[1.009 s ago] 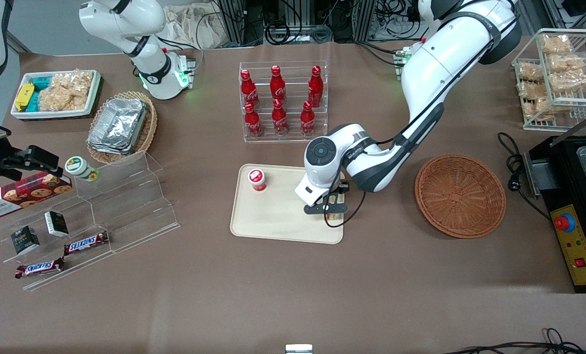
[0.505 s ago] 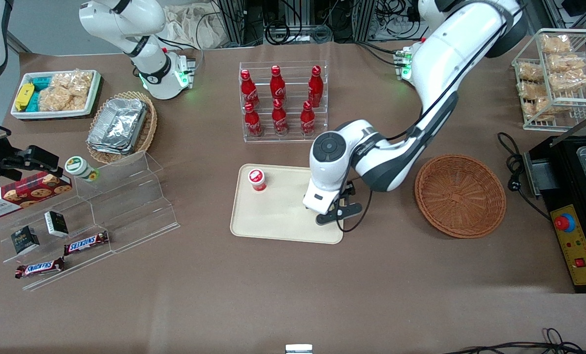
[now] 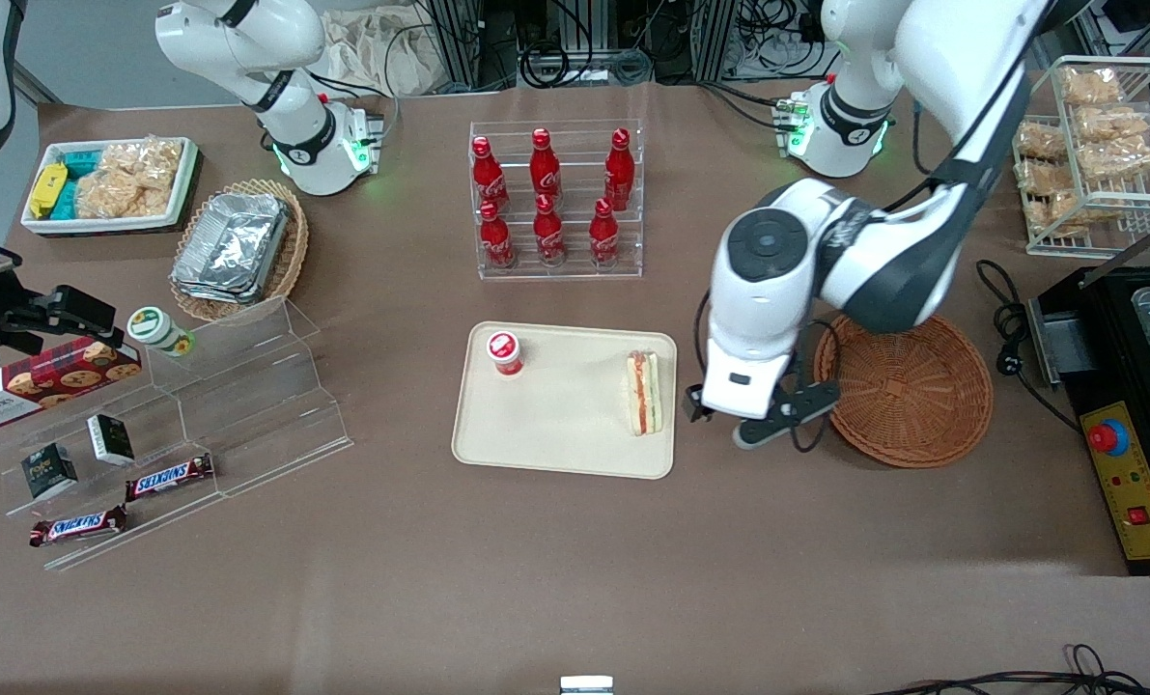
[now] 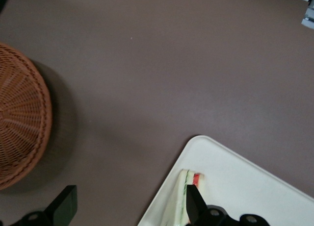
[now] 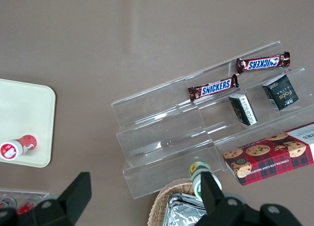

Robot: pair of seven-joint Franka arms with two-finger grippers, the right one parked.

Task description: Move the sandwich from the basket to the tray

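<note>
Sandwich [image 3: 643,392] lies on the tray [image 3: 555,439], so I'd lift the open, empty gripper [image 3: 766,421] straight clear above the table between tray and basket [image 3: 908,386].

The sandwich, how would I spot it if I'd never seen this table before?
Find the cream-beige tray in the middle of the table, in front of the rack of red bottles. The sandwich lies on the tray's edge nearest the round reddish-brown basket; the open gripper hangs between them. The tray's other item is a red-capped cup; the sandwich is pale bread with red and green stripes.
</note>
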